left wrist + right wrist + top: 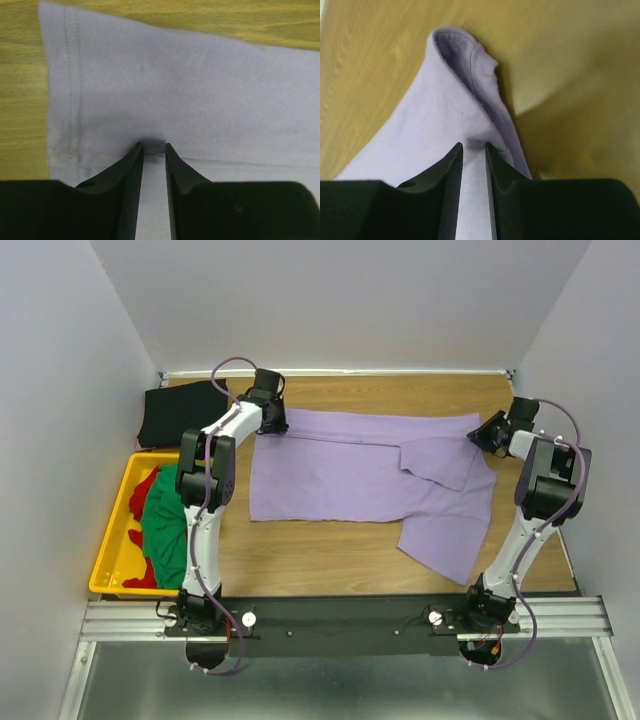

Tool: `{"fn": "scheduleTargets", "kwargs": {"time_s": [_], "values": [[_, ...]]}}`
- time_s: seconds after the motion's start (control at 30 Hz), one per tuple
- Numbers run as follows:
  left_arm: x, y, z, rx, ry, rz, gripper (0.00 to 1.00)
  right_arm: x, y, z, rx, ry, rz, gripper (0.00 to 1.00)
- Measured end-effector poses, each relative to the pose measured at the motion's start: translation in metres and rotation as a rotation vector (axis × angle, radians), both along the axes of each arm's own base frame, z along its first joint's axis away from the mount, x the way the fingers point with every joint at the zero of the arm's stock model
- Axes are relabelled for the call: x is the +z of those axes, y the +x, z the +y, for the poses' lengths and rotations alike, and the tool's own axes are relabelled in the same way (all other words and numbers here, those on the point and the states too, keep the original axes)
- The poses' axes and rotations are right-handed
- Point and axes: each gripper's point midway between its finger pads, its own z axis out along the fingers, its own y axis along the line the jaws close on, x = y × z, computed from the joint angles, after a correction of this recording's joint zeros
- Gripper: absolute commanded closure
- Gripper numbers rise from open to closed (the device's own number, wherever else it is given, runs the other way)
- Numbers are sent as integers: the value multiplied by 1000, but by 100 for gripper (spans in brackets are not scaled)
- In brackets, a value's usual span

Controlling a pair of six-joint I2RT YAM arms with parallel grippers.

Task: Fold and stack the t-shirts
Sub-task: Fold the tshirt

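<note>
The large lavender t-shirt (pixel 350 475) lies spread across the wooden table, one sleeve folded over near the right. My left gripper (pixel 272 428) is at its far left corner, shut on a pinch of the hemmed cloth (pixel 190 90), which fills the narrow gap at the left gripper (pixel 152 146) tips. My right gripper (pixel 478 435) is at the far right corner, and in the right wrist view the right gripper (pixel 472 146) is shut on the cloth (pixel 435 120), which is raised off the table. A black t-shirt (pixel 180 415) lies folded at the back left. Green (pixel 165 515) and red (pixel 143 490) t-shirts sit in the crate.
The yellow plastic crate (pixel 115 525) stands at the left edge beside the left arm. White walls close in the table on the left, back and right. Bare wood (pixel 330 555) shows in front of the lavender t-shirt.
</note>
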Motion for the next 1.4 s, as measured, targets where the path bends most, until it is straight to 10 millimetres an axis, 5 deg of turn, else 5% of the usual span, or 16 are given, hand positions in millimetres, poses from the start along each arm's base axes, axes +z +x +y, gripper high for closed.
{"fn": "scheduleTargets", "kwargs": {"time_s": [0.17,0.37,0.47,0.6,0.67,0.83,0.97,1.23,1.4], "values": [[1,1,2,3,-9,0,61,7,51,-16,42,-39,-63,61],[15,-14,17,43,5,-4,46,32,45,-12,89,-70,-69,48],[44,-40,24,61,20,-33,40,60,23,-3,100,-106,-79,44],[80,-103,12,48,52,-81,33,105,-26,31,135,-178,-96,43],[82,-137,1,24,71,-86,32,118,-45,50,161,-204,-116,41],[31,-224,-3,-17,140,55,32,105,-113,116,307,-223,-70,39],[-4,-267,10,13,188,166,40,87,-154,122,333,-214,-3,37],[-2,-274,13,92,152,153,46,88,-194,125,344,-206,-29,37],[-3,-273,13,117,145,154,48,88,-200,126,348,-207,-36,37]]}}
